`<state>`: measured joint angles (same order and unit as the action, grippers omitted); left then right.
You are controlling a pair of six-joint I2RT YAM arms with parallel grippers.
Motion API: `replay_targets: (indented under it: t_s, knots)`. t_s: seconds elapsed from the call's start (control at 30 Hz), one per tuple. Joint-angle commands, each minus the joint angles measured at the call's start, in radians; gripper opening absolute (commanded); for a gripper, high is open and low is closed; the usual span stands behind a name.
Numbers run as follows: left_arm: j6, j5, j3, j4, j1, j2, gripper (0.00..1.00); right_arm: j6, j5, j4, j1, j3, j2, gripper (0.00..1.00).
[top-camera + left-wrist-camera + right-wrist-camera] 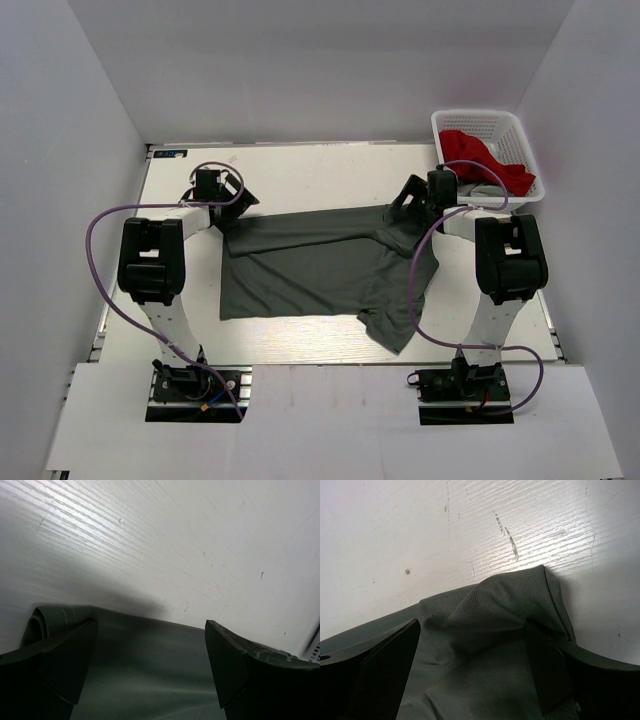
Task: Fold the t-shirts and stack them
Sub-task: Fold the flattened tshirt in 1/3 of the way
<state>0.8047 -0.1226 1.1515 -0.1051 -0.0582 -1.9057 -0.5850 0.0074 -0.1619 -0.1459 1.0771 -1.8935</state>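
Clock directions are read on the top view, with 12 o'clock pointing away from the arm bases. Nearest, the olive-grey t-shirt (310, 270) lies spread across the middle of the white table (300, 165). One sleeve (392, 325) trails toward 5 o'clock, close to the near edge.

The left gripper (236, 206) sits low at the shirt's 10 o'clock corner. In the left wrist view its fingers stand wide apart. The cloth lies flat under the gap, and a rolled hem touches the left finger. It clamps nothing.

The right gripper (404, 212) sits at the shirt's 2 o'clock corner. Its fingers are also spread wide. A bunched fold of the mesh-textured cloth rises between them, and they are not closed on it.

Farthest, at 1 o'clock on the table, a white lattice basket (480, 122) holds the red t-shirt (480, 152), crumpled inside over something grey.
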Motion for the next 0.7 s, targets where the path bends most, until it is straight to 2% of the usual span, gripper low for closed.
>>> replay_targets:
  t_s: [0.0, 0.17, 0.37, 0.47, 0.67]
  knots:
    - [0.014, 0.103, -0.045, -0.171, 0.014, -0.018, 1.00, 0.002, 0.028, 0.032, 0.014, 0.000, -0.021, 0.90]
    - [0.014, 0.130, 0.005, -0.180, 0.014, -0.047, 1.00, 0.019, -0.044, 0.035, 0.006, 0.064, -0.068, 0.90]
    - [-0.006, 0.172, 0.249, -0.261, 0.014, -0.202, 1.00, 0.027, -0.063, 0.079, 0.006, 0.242, -0.170, 0.90]
    - [-0.028, 0.182, 0.437, -0.336, 0.023, -0.265, 1.00, 0.053, -0.061, 0.097, 0.003, 0.338, -0.216, 0.90]
    - [-0.102, 0.182, 0.563, -0.355, 0.023, -0.268, 1.00, 0.189, -0.154, 0.160, -0.014, 0.507, -0.225, 0.90]
